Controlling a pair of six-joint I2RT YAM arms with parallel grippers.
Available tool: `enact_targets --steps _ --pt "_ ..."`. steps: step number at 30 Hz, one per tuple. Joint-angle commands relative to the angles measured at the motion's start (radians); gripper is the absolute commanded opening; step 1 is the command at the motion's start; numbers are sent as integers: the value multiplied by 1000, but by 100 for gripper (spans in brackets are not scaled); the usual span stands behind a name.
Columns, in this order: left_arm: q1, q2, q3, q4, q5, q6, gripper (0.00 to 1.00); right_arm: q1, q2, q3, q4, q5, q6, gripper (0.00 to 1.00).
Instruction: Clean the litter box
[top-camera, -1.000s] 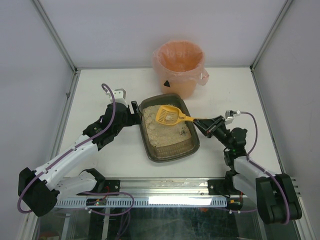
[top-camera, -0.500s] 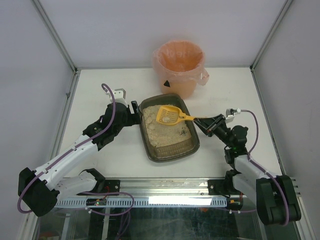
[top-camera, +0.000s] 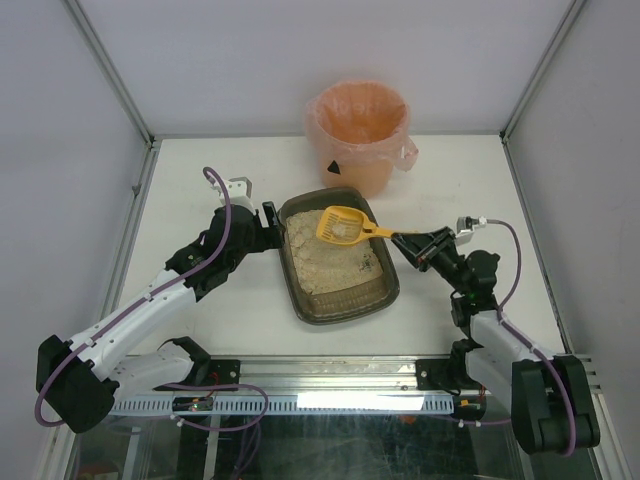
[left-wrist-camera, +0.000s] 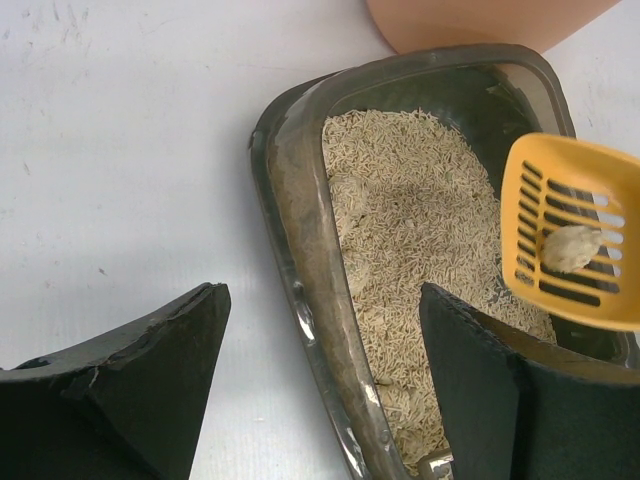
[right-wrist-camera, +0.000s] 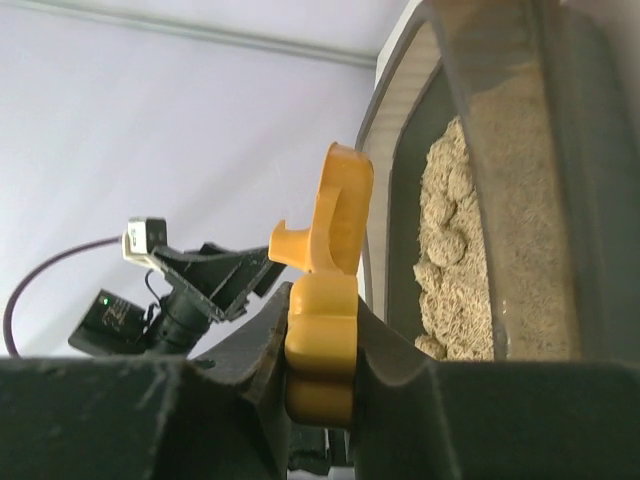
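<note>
**A:** Where does the litter box sit?

**B:** The shallow dark grey-brown rectangular litter box (top-camera: 340, 312), with rounded corners and beige granular litter, lies in the middle of the white table (top-camera: 450, 180). In the top view its long axis runs roughly 12 to 6 o'clock.

**A:** What is above it?

**B:** A small yellow slotted plastic scoop (top-camera: 338, 226) hangs over the 12 o'clock end of the box, with its handle pointing to 3 o'clock. One pale clump (left-wrist-camera: 570, 247) rests on the slots.

**A:** What holds it?

**B:** The right gripper (top-camera: 412, 241), at about 3 o'clock of the box. The right wrist view shows its fingers clamped on the yellow handle.

**A:** And the left gripper?

**B:** The left gripper (top-camera: 271, 228) is at 10 o'clock, jaws spread wide and held up just outside the box's left wall. Both fingers are outside over the table. Neither touches the wall.

**A:** Anything farther out?

**B:** A round orange-pink bag-lined bucket (top-camera: 358, 135) stands at 12 o'clock, just beside the box's far end.
</note>
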Motion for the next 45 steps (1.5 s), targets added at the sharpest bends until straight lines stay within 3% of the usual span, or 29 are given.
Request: enact_targets --steps 1,3,6,10,13,16,20,25,35,45 --pt "6 -16 29 48 14 13 79 13 -15 51 15 -25 -19 0" --pt "6 -22 20 50 3 10 80 19 15 67 91 -67 0 0" --pt "5 -15 29 50 14 15 79 -37 -46 27 -22 24 21 0" --pt "5 -26 22 48 3 11 80 16 2 71 57 -55 -10 0" --pt "6 -21 31 47 11 16 79 -39 -67 32 -65 31 50 0" --pt "5 -29 24 43 3 12 80 4 -46 118 -66 -49 1 0" --pt "6 -19 32 49 14 12 79 -21 -118 145 -211 3 -45 0" --pt "6 -22 26 53 10 4 80 -19 -113 217 -241 -30 -39 0" --pt "6 -42 26 49 9 7 80 -33 21 664 -502 48 -137 0" --pt "5 -97 10 15 -13 3 80 -82 345 1027 -471 138 -330 0"
